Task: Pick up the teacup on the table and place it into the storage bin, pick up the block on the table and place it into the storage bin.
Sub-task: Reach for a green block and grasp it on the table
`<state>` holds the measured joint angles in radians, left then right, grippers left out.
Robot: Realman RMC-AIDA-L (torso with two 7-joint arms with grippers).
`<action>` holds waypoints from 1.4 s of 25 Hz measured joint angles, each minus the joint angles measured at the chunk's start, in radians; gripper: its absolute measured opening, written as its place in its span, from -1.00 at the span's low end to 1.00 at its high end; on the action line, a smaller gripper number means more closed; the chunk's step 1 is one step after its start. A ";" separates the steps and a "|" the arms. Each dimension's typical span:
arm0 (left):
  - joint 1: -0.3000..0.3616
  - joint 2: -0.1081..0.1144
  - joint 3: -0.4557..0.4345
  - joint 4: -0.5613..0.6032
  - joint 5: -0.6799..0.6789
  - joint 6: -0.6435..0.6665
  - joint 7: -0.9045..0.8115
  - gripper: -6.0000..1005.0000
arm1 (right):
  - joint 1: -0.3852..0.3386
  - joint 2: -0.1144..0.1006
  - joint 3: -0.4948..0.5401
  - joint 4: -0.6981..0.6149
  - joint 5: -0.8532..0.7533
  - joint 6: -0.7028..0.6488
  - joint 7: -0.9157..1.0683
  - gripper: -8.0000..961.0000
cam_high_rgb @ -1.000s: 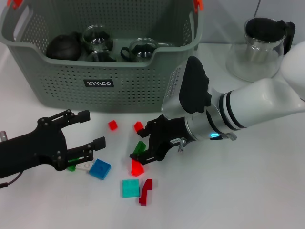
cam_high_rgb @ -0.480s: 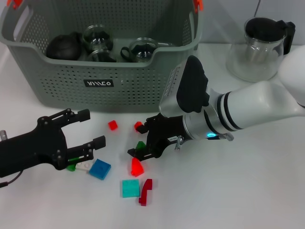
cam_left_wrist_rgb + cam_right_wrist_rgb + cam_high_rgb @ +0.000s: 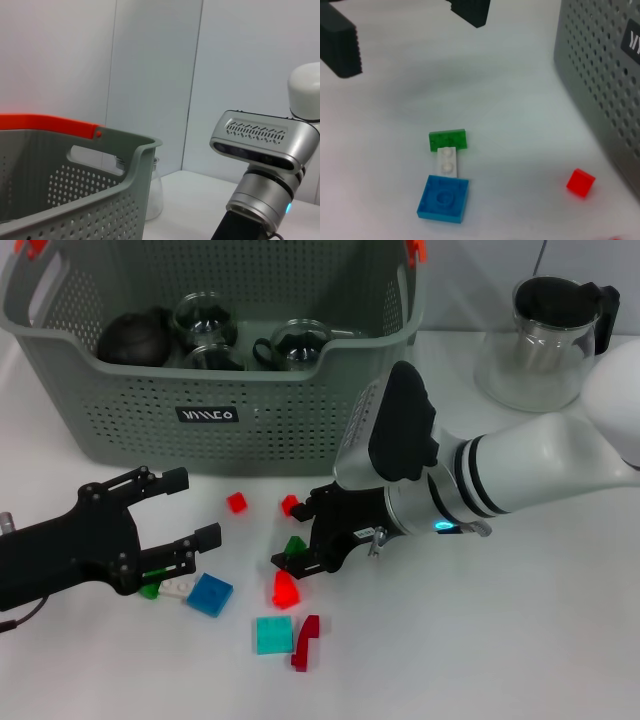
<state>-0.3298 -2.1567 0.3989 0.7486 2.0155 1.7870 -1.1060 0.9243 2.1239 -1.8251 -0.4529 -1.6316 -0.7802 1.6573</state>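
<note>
Head view: the bin (image 3: pixel 215 430) sits at 12 o'clock, with teacups (image 3: pixel 295 343) inside. The right gripper (image 3: pixel 305 538) is low over the table centre, jaws wide over a green block (image 3: pixel 295 545). A red block (image 3: pixel 285 590) lies just at 6 o'clock from it. The left gripper (image 3: pixel 185 510), at 9 o'clock, has its jaws wide and empty.

Left wrist view: bin wall (image 3: pixel 80 200) and the right arm (image 3: pixel 262 165).

Right wrist view: a blue block (image 3: pixel 443 198), white block (image 3: pixel 447 161) and the left gripper's fingers (image 3: pixel 340 45).
</note>
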 joint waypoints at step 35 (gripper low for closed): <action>-0.005 0.000 -0.002 0.000 -0.005 0.006 -0.005 0.59 | -0.006 -0.002 -0.008 -0.002 0.000 -0.006 -0.007 0.41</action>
<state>-0.3345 -2.1567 0.3973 0.7486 2.0110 1.7934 -1.1106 0.9188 2.1221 -1.8330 -0.4546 -1.6320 -0.7863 1.6505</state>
